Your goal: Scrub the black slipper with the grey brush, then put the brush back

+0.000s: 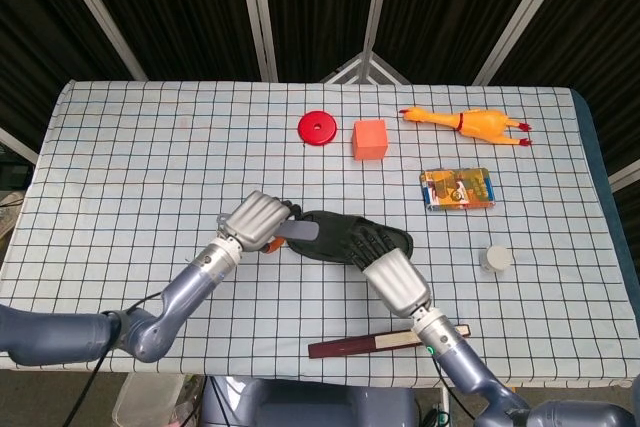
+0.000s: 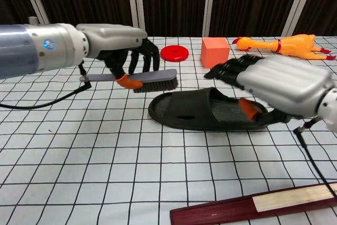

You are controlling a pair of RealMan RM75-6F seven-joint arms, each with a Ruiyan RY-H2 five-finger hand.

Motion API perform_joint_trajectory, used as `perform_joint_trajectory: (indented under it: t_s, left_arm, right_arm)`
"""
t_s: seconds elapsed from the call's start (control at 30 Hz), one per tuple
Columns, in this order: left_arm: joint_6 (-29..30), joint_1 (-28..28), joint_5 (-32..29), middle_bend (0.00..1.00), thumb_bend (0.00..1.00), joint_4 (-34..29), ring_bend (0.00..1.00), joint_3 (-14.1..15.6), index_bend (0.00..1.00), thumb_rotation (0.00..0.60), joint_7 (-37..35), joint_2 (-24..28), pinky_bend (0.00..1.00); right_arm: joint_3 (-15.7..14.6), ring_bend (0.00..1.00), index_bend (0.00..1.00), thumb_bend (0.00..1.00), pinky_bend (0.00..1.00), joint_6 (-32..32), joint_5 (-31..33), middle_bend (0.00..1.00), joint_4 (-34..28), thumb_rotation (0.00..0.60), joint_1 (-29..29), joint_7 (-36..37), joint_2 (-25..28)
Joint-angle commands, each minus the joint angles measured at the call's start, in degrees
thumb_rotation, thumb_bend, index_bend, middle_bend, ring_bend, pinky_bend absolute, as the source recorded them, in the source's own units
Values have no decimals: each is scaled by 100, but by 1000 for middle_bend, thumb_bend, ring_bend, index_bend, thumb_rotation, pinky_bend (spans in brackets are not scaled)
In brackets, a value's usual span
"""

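Nearest to the robot, at the front edge of the desk (image 2: 63, 183), lies a dark red folded fan (image 2: 253, 206), which has no part in the task.

Behind it the black slipper (image 2: 202, 110) lies flat on the checked cloth, sole down, its toe end toward the robot's left. The right hand (image 2: 274, 85) hangs just above the heel end, holding nothing, with its dark fingers spread forward and one orange fingertip close to the strap. In the chest view it seems lifted off the slipper, but I cannot tell for sure if the tip touches it.

To the left, the left hand (image 2: 124, 51) holds the grey brush (image 2: 145, 80) by its handle, bristles down. The brush is in the air just beside the toe end of the slipper, not on it.

I judge the step in hand is to put the brush back on the desk. To do it well, the left hand should move away from the slipper to bare cloth, come down until the bristles or the flat handle rest on the desk, and only then let its fingers loosen, so the brush does not fall or roll. The right hand should stay clear, so it does not push the slipper.

Far behind stand a red disc (image 2: 174, 52), an orange cube (image 2: 215, 52), a rubber chicken (image 2: 281, 43) and a coloured packet (image 2: 293, 79), all well apart from the work.
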Motion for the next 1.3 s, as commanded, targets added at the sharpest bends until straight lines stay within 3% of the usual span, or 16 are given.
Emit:
perform_joint_trajectory:
  t_s: [0.03,0.17,0.3,0.5,0.83,1.03,1.3]
  left_arm:
    - [50,433,363,583,512,-276,475,403,491,600,-452,402,548]
    - [-9,833,800,580,508,-209,474,829,489,600,-898,714,548]
    - [273,1315,1553,577,465,82,473,1194,489,600,-1459,842,546]
    - [736,1876,2220,569,435,864,467,1471,483,600,-2156,659,536]
    - [991,2237,2812,501,343,1794,400,1554,416,600,-2243,254,448]
    - [944,2295,2833,397,141,1939,311,1417,282,600,-2085,82,370]
    - [957,2374,2978,306,65,1897,255,1327,147,600,-2139,77,322]
  right_arm:
    - [54,1,0,793,61,791,-160,47,-169,600,-522,302,556]
    - [-24,0,0,696,44,1353,-170,35,-182,600,-1016,1055,1023]
    - [-130,0,0,675,37,1879,-229,31,2,600,-1508,1881,1319]
    - [-298,0,0,664,20,2163,-253,27,303,600,-1931,2496,1423]
    - [-256,0,0,663,18,2049,-361,26,312,600,-2021,2551,1435]
    - [-216,0,0,663,17,1939,-369,26,283,600,-2045,2513,1444]
    - [-138,0,0,663,17,1885,-356,26,251,600,-2107,2546,1502]
